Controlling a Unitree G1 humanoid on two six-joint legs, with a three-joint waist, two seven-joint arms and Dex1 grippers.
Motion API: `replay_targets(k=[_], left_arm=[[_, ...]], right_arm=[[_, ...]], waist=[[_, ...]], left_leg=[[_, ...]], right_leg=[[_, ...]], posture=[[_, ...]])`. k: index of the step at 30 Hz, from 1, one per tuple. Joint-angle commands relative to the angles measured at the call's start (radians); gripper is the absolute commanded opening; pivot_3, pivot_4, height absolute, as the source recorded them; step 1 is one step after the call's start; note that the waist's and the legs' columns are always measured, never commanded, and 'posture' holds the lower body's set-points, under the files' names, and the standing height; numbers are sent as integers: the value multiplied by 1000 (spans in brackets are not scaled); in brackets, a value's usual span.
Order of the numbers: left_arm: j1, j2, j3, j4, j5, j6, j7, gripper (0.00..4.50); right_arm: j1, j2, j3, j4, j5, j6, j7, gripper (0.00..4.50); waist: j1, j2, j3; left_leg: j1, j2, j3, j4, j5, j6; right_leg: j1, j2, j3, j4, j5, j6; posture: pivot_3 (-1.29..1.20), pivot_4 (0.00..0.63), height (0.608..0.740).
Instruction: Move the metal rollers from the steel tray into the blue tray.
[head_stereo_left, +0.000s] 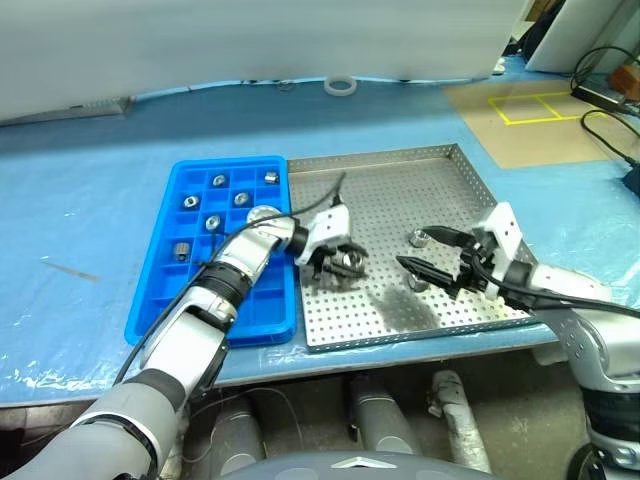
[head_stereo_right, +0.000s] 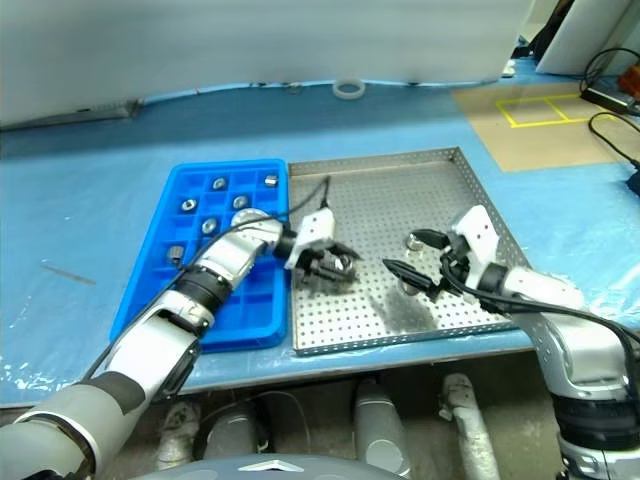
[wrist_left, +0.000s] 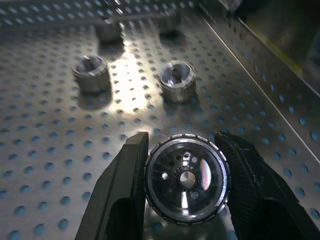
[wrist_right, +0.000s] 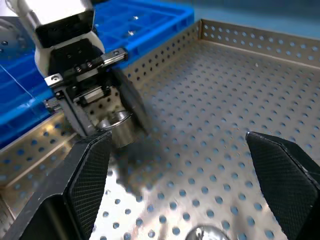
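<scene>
We see left gripper (wrist_left: 182, 190) clamped on a roller (wrist_left: 186, 178) over steel tray (head_stereo_left: 440, 170); right gripper (wrist_right: 185, 190) fingers spread wide, empty.

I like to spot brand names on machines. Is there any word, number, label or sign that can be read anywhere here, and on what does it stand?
No readable text: none on the blue tray, the steel tray, the metal rollers or either pincer.
Only sign: yellow tape lines forming squares on a brown sheet beyond the steel tray, with no letters.
</scene>
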Motion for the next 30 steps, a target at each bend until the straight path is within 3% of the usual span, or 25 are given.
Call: replay_targets(k=[1,7,13,19,30], left_arm=[[66,18,105,-200,-68,81,134,1706],[271,18,231,-547,-114,214,411,1706],[496,22,313,-842,-81,289,676,1706],[657,5,395,-1059,-156,400,823,1706],[977,-21,390,-1311,-105,501,1025,1706]], right_arm=[[-86,33,70,42,7,-43,51,4500],[-307,153,157,227,34,-86,150,4500],[-463,290,235,455,-69,-280,222,4500],[-545,329,288,592,-85,-294,345,4500],[-557,356,319,669,-138,-346,444,4500]], waist=[[7,0,0],[54,1,0],[126,1,0],[184,0,1],[201,-1,1]], left_leg=[[0,1,0,0,0,0],[-2,5,0,-3,1,-1],[-4,6,-1,-4,2,-4],[-7,6,-3,-6,3,-5],[-7,7,-5,-9,5,-9]], right_leg=[[0,0,0,0,0,0],[-2,0,-4,0,0,-1],[-4,0,-7,2,-1,-3],[-5,-1,-10,3,-1,-4],[-6,0,-12,4,-2,-4]], posture=[[-313,150,740],[-152,150,740],[68,150,740],[165,150,740],[237,150,740]])
